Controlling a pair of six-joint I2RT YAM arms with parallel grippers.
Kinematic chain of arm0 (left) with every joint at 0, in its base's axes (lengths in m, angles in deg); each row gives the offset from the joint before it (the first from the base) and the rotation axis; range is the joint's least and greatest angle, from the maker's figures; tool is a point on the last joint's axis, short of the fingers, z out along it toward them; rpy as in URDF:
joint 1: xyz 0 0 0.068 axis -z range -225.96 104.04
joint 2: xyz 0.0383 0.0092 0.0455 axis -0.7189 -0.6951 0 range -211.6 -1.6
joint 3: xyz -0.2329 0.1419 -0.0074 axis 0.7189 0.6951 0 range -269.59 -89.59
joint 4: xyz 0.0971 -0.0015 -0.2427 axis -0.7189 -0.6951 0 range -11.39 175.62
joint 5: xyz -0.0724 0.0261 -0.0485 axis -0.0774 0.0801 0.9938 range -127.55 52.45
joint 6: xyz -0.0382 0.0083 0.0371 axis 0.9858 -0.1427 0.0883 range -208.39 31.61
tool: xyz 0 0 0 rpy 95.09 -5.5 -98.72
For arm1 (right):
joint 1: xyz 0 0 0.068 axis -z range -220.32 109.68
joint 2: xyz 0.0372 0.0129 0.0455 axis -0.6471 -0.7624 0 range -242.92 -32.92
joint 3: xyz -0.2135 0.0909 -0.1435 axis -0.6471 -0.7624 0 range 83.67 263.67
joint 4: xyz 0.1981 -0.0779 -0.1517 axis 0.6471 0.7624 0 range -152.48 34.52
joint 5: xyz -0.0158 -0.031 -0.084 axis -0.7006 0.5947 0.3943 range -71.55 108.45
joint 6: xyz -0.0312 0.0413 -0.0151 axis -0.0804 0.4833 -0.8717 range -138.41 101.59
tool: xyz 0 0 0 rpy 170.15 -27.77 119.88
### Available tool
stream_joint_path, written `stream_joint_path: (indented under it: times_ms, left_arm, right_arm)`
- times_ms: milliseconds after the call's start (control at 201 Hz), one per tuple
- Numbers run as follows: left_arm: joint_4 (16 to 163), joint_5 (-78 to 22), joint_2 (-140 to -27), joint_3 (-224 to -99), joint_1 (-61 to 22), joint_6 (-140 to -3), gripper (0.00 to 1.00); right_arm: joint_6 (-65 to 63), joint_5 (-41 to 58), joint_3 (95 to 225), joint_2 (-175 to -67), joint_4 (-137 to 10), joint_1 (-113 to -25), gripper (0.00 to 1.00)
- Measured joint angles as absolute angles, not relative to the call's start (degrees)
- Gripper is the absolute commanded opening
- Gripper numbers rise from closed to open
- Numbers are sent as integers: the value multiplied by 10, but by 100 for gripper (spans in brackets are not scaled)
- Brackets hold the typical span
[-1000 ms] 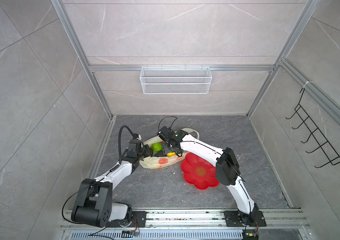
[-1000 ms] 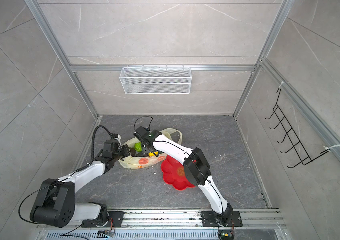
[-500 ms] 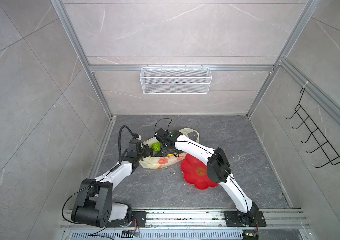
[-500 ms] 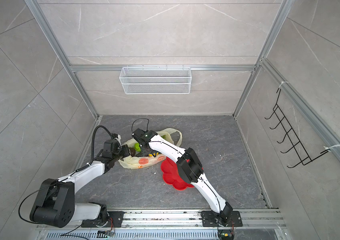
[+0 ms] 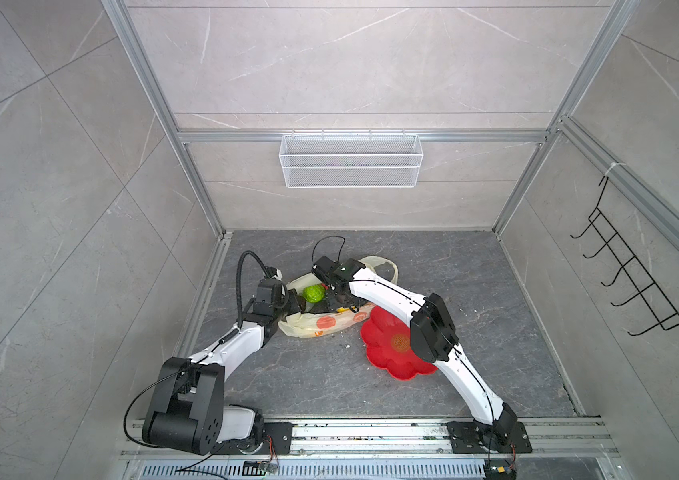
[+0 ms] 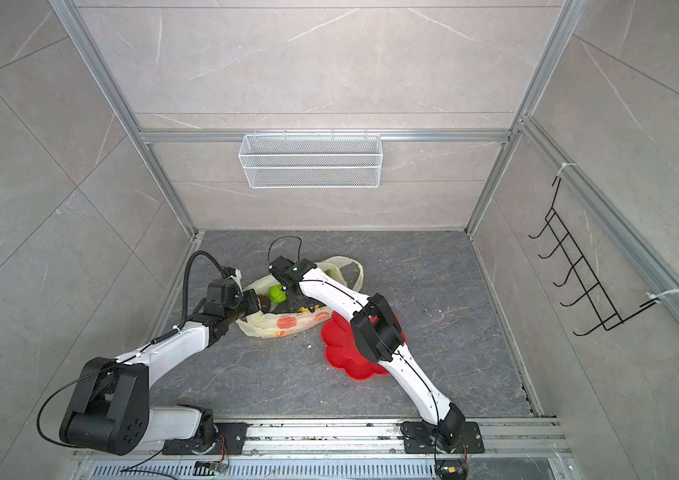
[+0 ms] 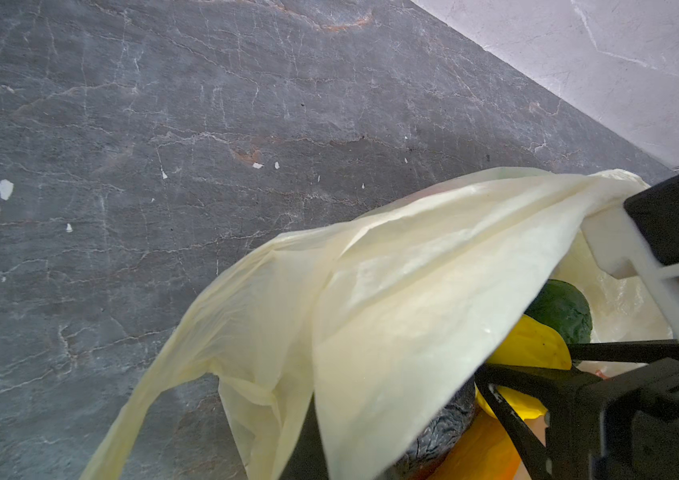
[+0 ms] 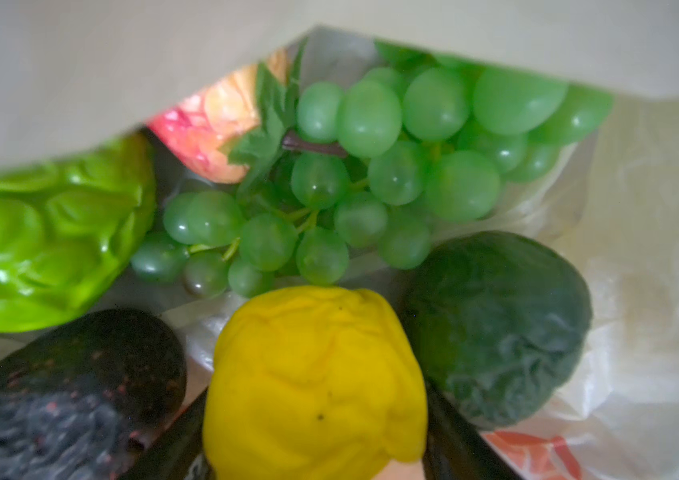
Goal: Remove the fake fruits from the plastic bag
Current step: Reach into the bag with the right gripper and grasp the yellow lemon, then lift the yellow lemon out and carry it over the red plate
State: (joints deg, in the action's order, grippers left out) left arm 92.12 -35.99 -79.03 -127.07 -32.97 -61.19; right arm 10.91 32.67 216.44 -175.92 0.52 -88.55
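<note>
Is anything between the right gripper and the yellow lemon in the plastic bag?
Nothing visible. The right gripper is inside the cream-yellow plastic bag, fingers either side of the yellow plastic lemon; the left gripper holds its rim up.

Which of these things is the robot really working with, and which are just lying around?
For the job: plastic bag; and inside it the grape bunch, bumpy lime-green fruit, yellow lemon, dark green avocado, blackish avocado and reddish fruit.

Just lying about: red flower plate, white wire basket on the wall, black hook rack.
</note>
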Motion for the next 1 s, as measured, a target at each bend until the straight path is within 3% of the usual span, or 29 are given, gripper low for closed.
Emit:
stream_joint_path:
  times_ms: [249, 623, 996]
  left_arm:
    - [921, -360, -790, -1271, -330, -612, 1]
    - [921, -360, -790, -1271, -330, -612, 1]
    - [921, -360, -790, -1271, -330, -612, 1]
  right_arm:
    - [102, 324, 2151, -1744, -1, -886, 60]
    - [99, 328, 2049, -1590, -47, -883, 57]
    - [109, 291, 1828, -1422, -100, -838, 57]
